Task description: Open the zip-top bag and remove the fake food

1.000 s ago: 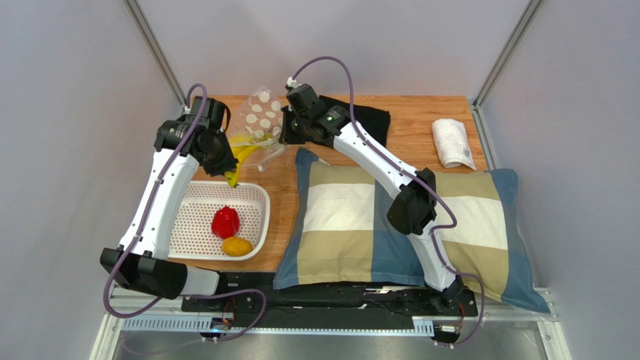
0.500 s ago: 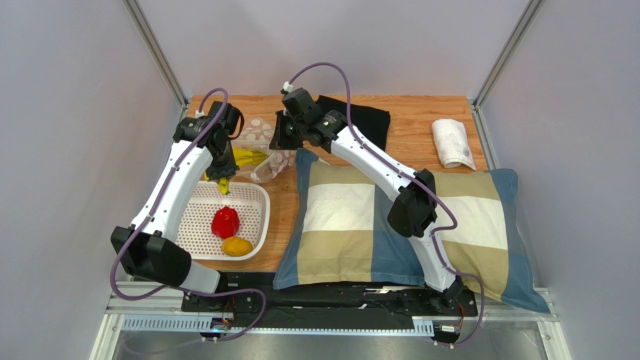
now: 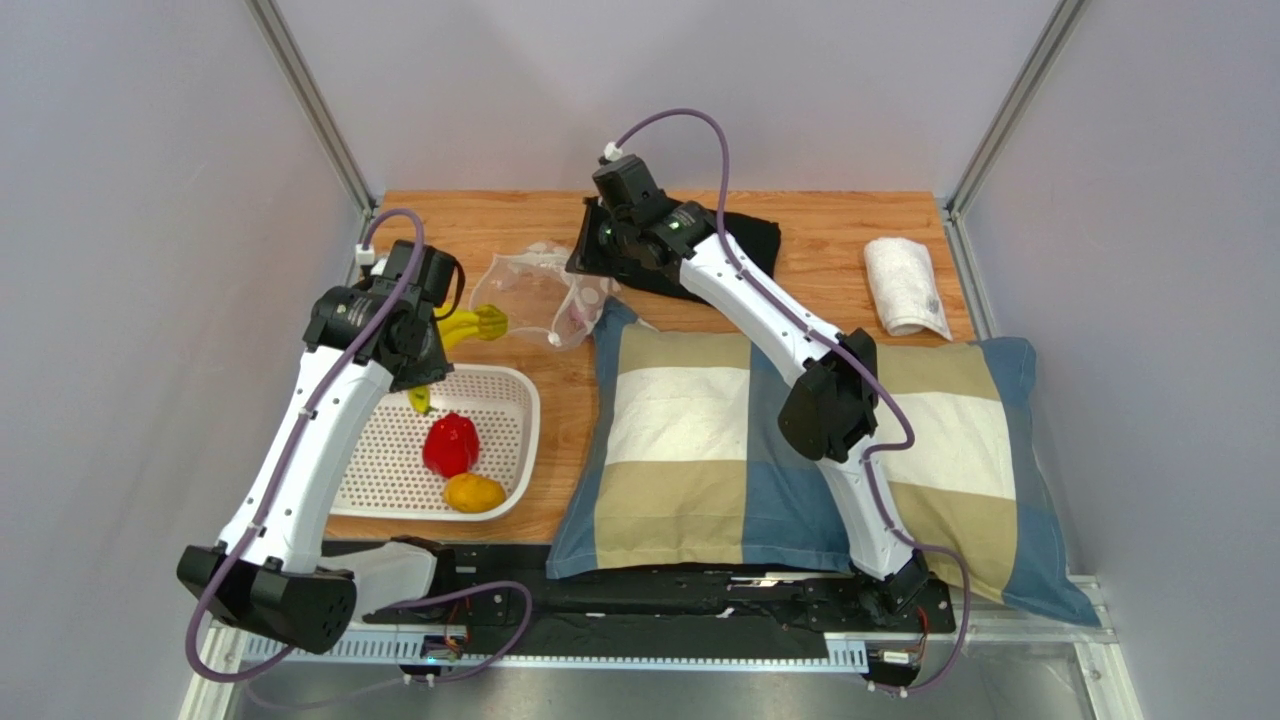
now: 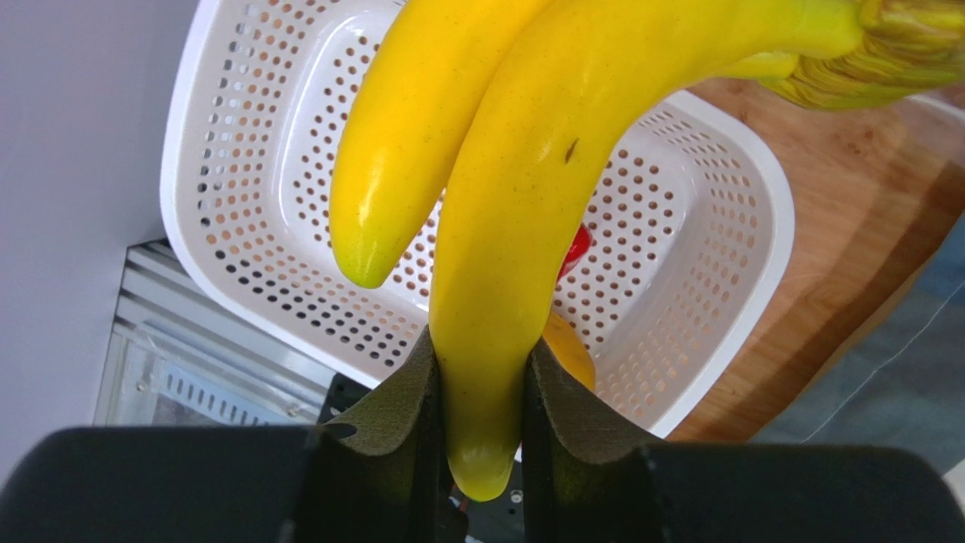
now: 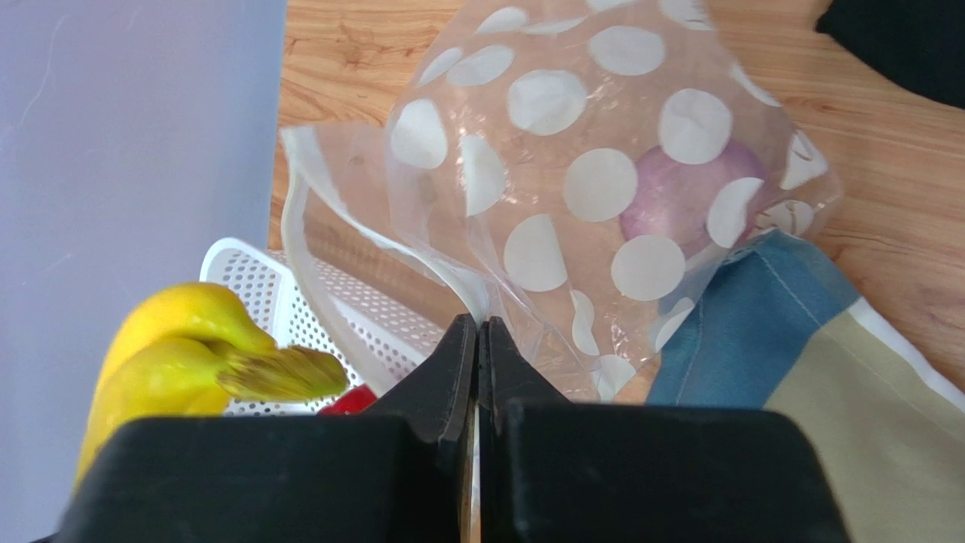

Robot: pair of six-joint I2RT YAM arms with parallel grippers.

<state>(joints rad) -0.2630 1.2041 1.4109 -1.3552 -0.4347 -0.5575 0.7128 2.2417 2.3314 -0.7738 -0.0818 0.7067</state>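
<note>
Three grey walls (image 3: 150, 225), wooden table (image 3: 819, 225); left gripper (image 4: 478, 396) clamps bananas (image 4: 532, 192), right gripper (image 5: 477, 351) pinches bag (image 5: 566, 147).

Overhead camera looks down; close wrist cameras share the bananas (image 4: 510, 204).

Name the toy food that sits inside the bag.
The purple onion, inside the spotted bag; the banana is in the left gripper, pepper and mango in the tray.
</note>
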